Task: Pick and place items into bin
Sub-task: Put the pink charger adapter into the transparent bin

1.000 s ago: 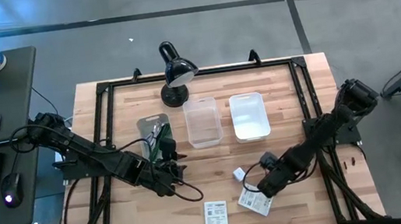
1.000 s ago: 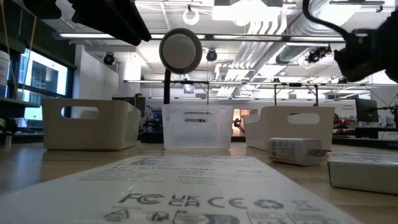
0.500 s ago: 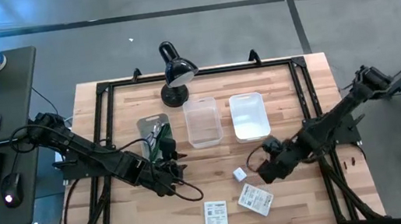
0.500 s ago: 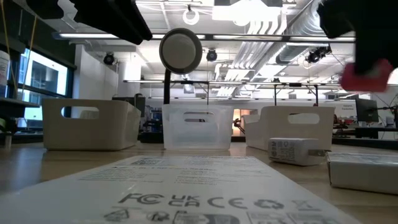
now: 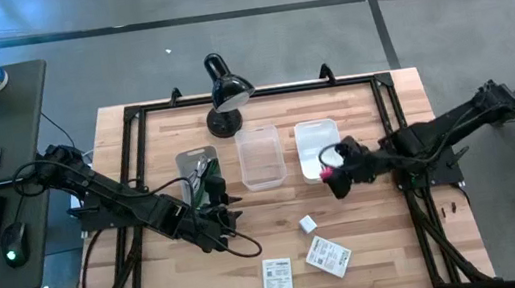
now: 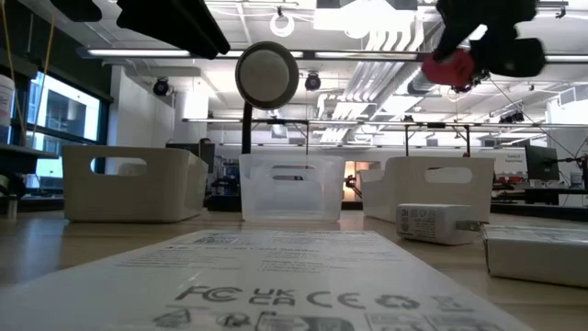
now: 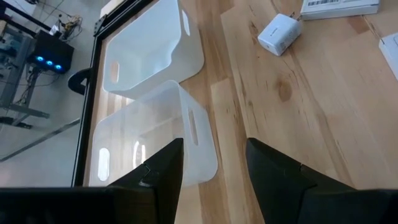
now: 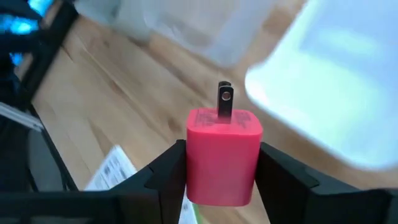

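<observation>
The table (image 5: 352,100) hasn't changed much, three bins in a row toward the far edge: a grey one with cords (image 5: 199,168) nearest the left side, a clear bin (image 5: 260,157) in the middle, a white bin (image 5: 320,147) right of it. What did change: a second ago the right arm was down near the near edge by the packets, and now its pincer (image 5: 331,164) has swung up to the white bin's near right corner, clamped on a little pink plug cube (image 8: 221,154) with its prongs poking out. Looks to me like the plug is still being carried.

The left pincer (image 7: 214,162) hangs spread and empty by the grey bin.

Still loose near the near edge: two printed packets (image 5: 327,257), one reading "FC UK CA CE" in the low view, and a white charger block (image 5: 306,224).
</observation>
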You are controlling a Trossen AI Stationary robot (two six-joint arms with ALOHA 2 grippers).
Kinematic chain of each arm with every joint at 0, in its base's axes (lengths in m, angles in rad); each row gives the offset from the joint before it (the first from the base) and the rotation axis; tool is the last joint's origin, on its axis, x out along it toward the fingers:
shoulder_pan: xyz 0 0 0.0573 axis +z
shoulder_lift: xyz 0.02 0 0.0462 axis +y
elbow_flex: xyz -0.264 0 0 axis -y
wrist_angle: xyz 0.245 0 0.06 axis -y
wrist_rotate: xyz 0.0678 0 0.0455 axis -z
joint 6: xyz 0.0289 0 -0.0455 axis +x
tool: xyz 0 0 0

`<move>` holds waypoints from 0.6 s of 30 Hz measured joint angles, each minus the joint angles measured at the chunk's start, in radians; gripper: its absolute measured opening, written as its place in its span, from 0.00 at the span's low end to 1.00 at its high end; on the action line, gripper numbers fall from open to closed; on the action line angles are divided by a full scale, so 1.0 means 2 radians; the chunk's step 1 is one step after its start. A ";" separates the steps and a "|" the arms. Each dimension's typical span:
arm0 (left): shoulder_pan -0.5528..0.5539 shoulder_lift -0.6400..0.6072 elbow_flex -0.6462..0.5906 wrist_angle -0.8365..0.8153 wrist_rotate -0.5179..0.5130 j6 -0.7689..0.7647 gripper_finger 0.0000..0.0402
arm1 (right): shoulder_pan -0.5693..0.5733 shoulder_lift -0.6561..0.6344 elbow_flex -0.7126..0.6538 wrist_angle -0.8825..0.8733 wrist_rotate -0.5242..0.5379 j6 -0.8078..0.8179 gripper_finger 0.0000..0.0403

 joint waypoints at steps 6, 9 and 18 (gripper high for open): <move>0.000 0.000 0.000 0.001 -0.015 -0.028 0.40 | -0.068 0.003 0.000 0.066 -0.029 -0.088 0.41; 0.000 -0.003 0.000 0.000 -0.020 -0.043 0.40 | -0.097 0.016 0.000 0.108 -0.044 -0.127 0.39; 0.000 -0.025 0.000 -0.010 -0.032 -0.077 0.40 | -0.166 0.086 0.000 0.208 -0.099 -0.201 0.43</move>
